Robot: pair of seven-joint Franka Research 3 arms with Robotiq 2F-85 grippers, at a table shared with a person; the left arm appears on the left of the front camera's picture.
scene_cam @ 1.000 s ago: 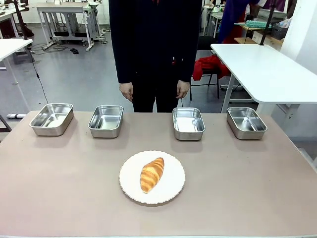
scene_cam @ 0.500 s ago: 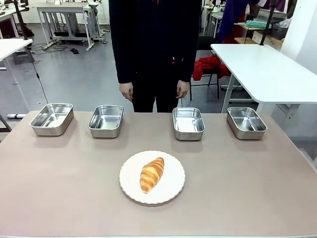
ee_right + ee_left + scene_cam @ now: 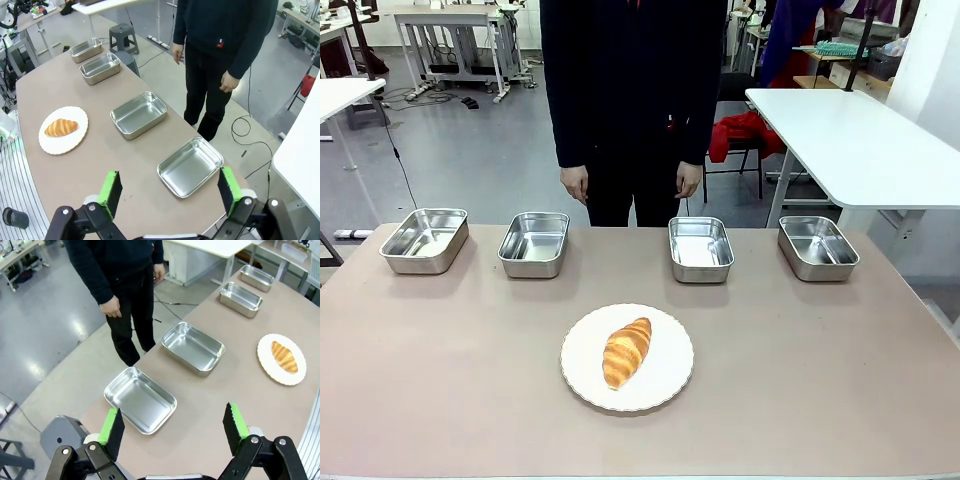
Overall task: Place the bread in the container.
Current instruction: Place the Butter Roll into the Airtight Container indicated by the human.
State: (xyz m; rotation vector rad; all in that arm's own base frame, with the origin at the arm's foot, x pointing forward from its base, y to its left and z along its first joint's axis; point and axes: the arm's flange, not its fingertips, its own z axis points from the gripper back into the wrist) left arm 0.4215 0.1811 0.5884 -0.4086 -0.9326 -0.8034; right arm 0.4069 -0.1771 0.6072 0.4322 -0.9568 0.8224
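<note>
While the bread [image 3: 627, 352] lies lengthwise on a round white plate [image 3: 665, 385] near the middle of the table [image 3: 440, 400], the front view shows four steel pans in a row along the far edge: the far-left pan [image 3: 424, 240], the second pan [image 3: 534, 243], the third pan [image 3: 700, 248] and the far-right pan [image 3: 817, 247]. All four look alike and hold nothing, so which one is the container cannot be told. The plate sits nearer the robot's side, well apart from the row and roughly between the second and third pans. A person [image 3: 633, 90] in dark clothes stands just behind the table, both hands hanging at the sides. In the left wrist view, the left gripper [image 3: 172, 427] hangs above the table's left end with its green-padded fingers spread wide and nothing between them. The far-left pan [image 3: 140, 399] lies just beyond the fingers, the second pan [image 3: 193, 347] is farther along, and the other two recede toward the far corner. The bread [image 3: 284, 356] rests on its plate [image 3: 267, 347] at the right of this view, untouched. In the right wrist view, the right gripper [image 3: 169, 192] is likewise spread wide and holds nothing, above the table's right end. The far-right pan [image 3: 190, 166] lies just past its fingers, the third pan [image 3: 138, 114] is beyond that, and the bread [image 3: 61, 127] sits on the plate [image 3: 70, 142] well off to the left.
</note>
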